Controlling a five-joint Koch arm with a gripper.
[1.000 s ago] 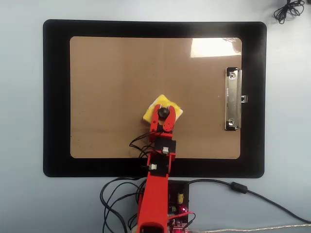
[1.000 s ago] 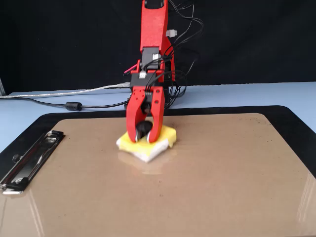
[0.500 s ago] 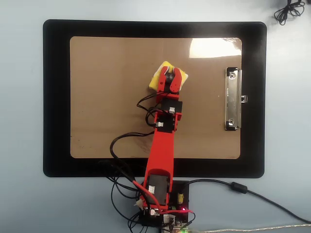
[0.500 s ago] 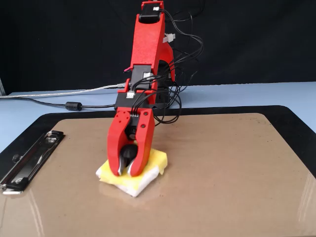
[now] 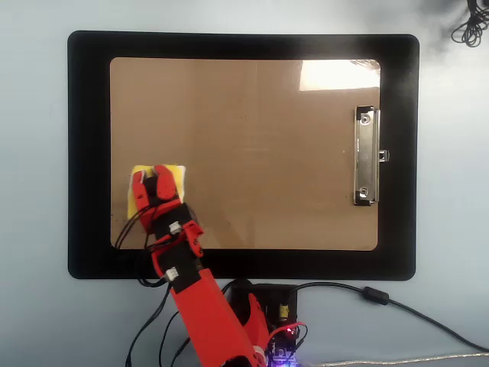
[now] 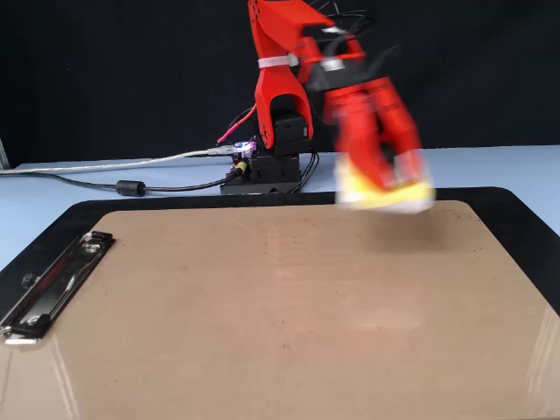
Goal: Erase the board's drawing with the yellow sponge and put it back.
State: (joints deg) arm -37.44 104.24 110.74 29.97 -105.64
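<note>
The brown board lies on a black mat, with its silver clip on the right in the overhead view. My red gripper is over the board's lower left part, shut on the yellow sponge. The sponge's black knob is hidden between the jaws. In the fixed view the gripper holds the sponge, blurred by motion, just above the far right part of the board. I see no drawing on the board.
The arm's base and control board sit just off the mat's near edge, with cables running right. A coiled black cable lies at the top right. In the fixed view the clip is at the left.
</note>
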